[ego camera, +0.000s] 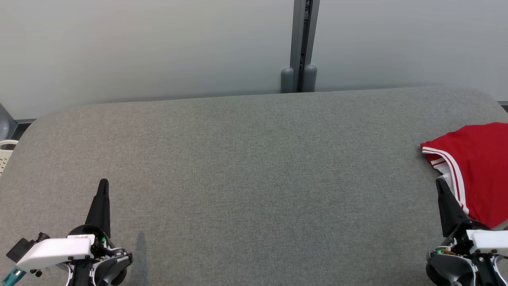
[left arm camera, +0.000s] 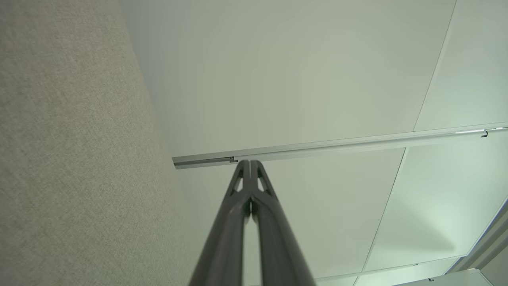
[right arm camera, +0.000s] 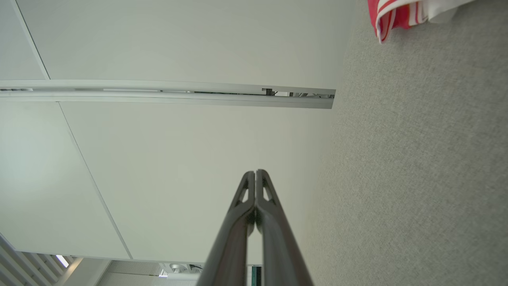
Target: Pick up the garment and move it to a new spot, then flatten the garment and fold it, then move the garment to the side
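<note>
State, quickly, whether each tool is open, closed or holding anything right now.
Left tool: closed, holding nothing.
Right tool: closed, holding nothing; the red garment lies beside it.

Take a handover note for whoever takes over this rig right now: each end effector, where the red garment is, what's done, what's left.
Left end effector: shut, empty, at the near left of the grey table.
Right end effector: shut, empty, close by the near edge of the red garment.
Garment: on the table's right edge, apparently folded, partly cut off in the head view.
Done, it seems: folding and moving aside.
Left: probably nothing; check that the fold is neat.
</note>
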